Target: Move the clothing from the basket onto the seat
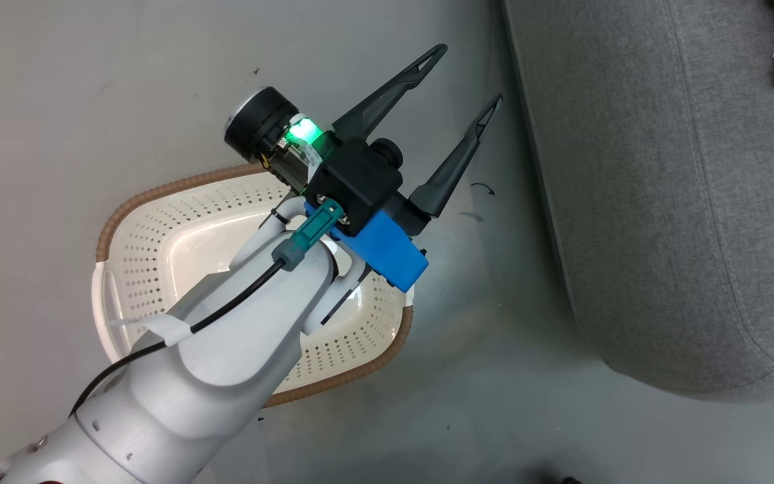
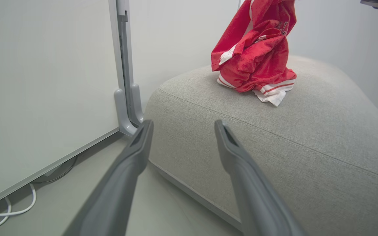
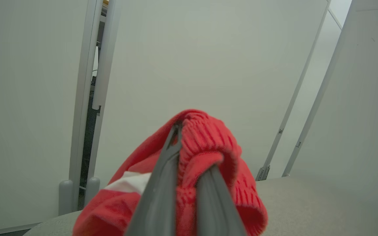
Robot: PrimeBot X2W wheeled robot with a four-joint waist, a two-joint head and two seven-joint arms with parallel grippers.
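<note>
The left gripper (image 1: 470, 72) hangs over the floor (image 1: 58, 101) between the basket (image 1: 148, 252) and the seat (image 1: 662, 202). Its 2 fingers are released and spread wide, with nothing between them. Its pale forearm (image 1: 226, 349) crosses above the basket. Farther off, the clothing (image 2: 258, 59) rests bunched on top of the seat, its upper part drawn upright. The right gripper (image 3: 192, 147) has its 2 fingers clenched on a red fold of that clothing, above the seat.
</note>
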